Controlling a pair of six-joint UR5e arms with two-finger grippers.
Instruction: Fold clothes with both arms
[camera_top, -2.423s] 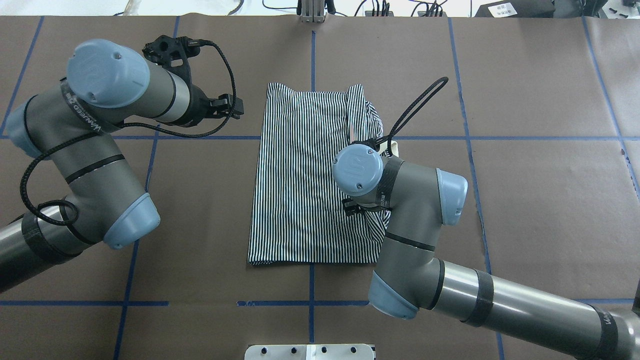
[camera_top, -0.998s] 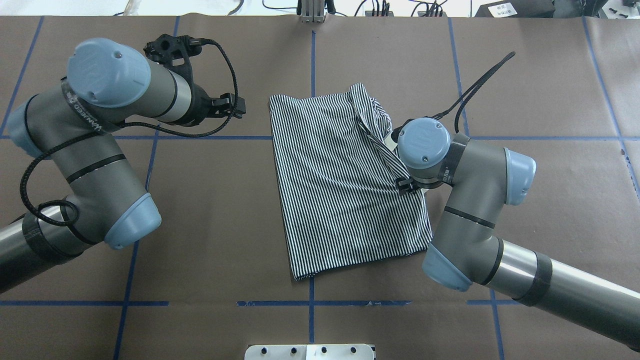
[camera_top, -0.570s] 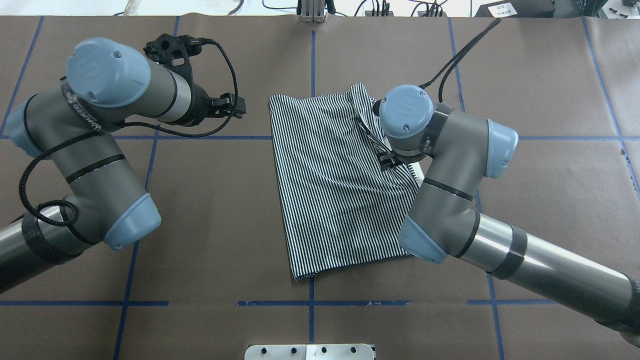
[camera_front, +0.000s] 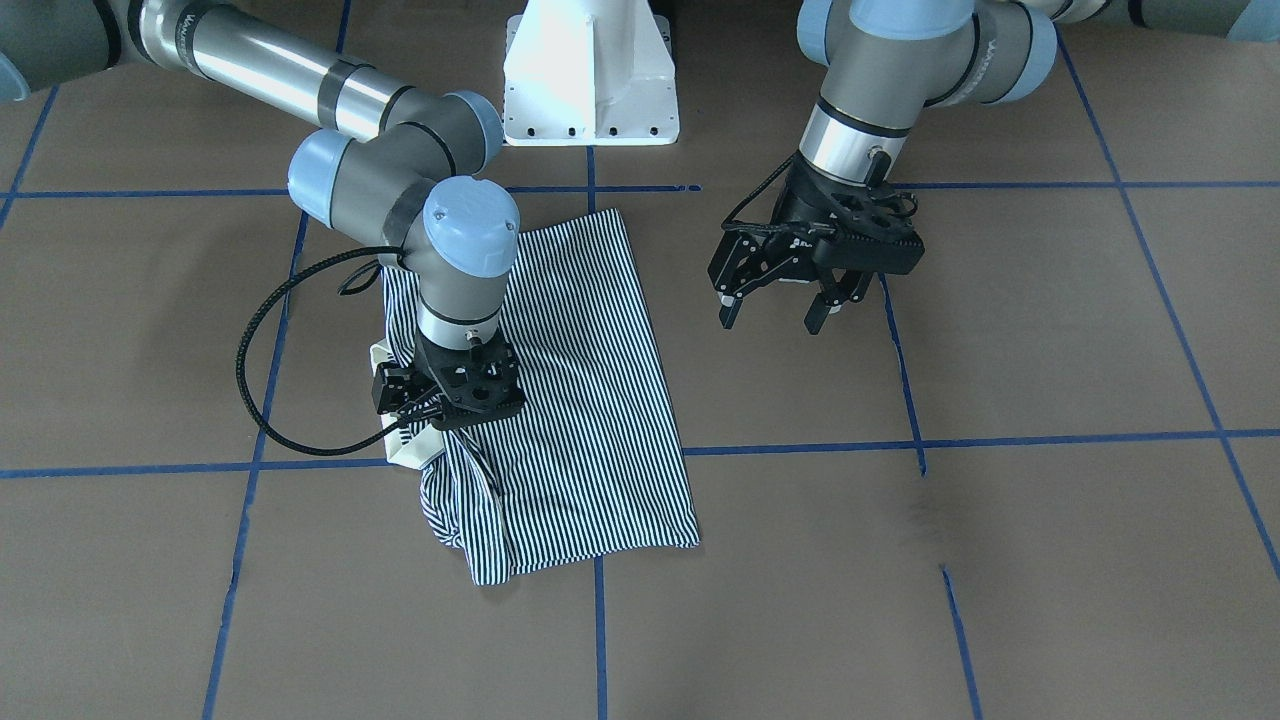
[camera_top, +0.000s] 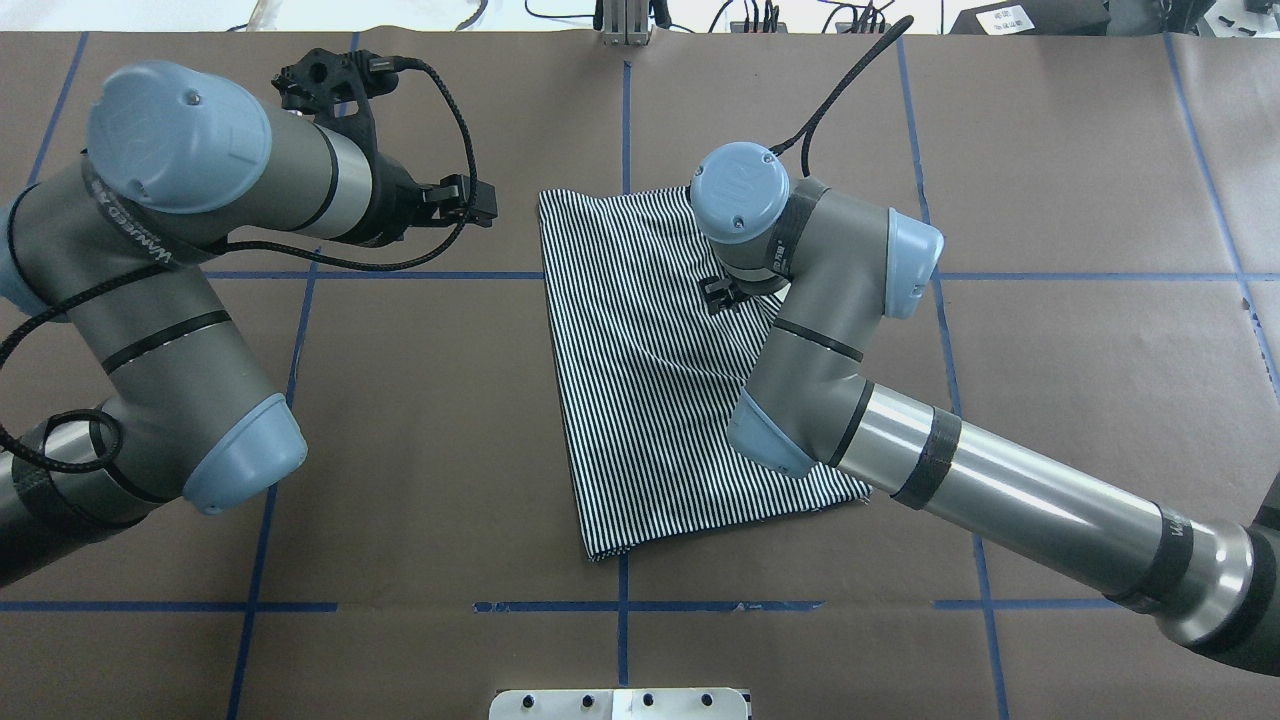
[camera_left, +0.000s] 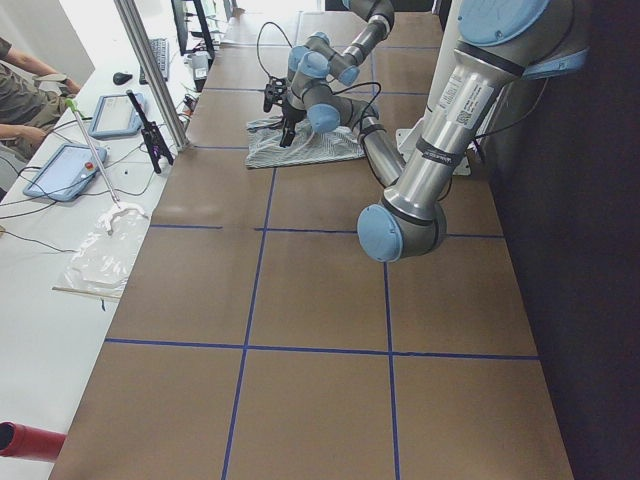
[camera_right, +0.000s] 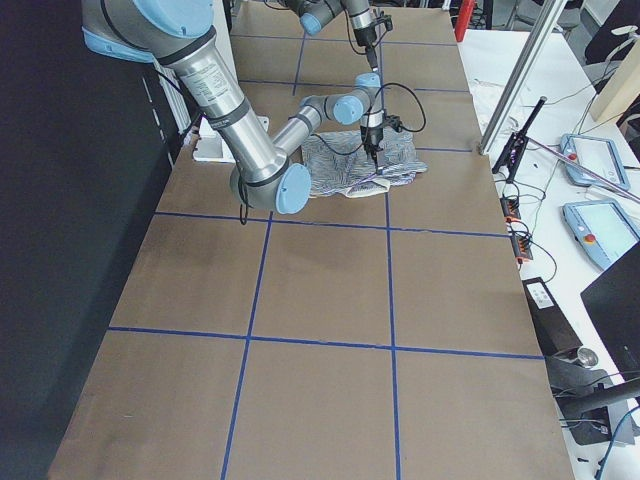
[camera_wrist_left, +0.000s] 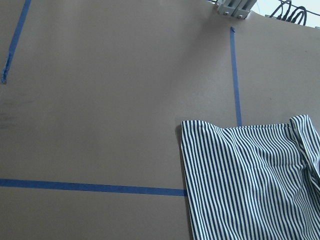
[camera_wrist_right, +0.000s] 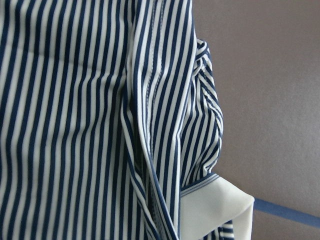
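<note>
The striped polo shirt (camera_top: 650, 380) lies folded into a long panel at the table's middle, skewed, with its cream collar (camera_wrist_right: 215, 210) bunched at the far right corner. It also shows in the front view (camera_front: 590, 400) and the left wrist view (camera_wrist_left: 240, 175). My right gripper (camera_front: 445, 420) is down on the shirt beside the collar. Its fingers are hidden in the cloth, so I cannot tell whether it is open or shut. My left gripper (camera_front: 772, 315) is open and empty, held above bare table left of the shirt (camera_top: 478, 205).
The white pedestal base (camera_front: 590, 90) stands at the robot's edge of the table. Blue tape lines (camera_top: 400, 275) cross the brown table cover. A metal post (camera_top: 625, 25) stands at the far edge. An operators' bench with tablets (camera_left: 60, 170) runs beyond it.
My right arm first dragged the shirt right and turned it, then moved over it from its right side to the far collar corner while the shirt lay still. My left arm shifted slightly.
</note>
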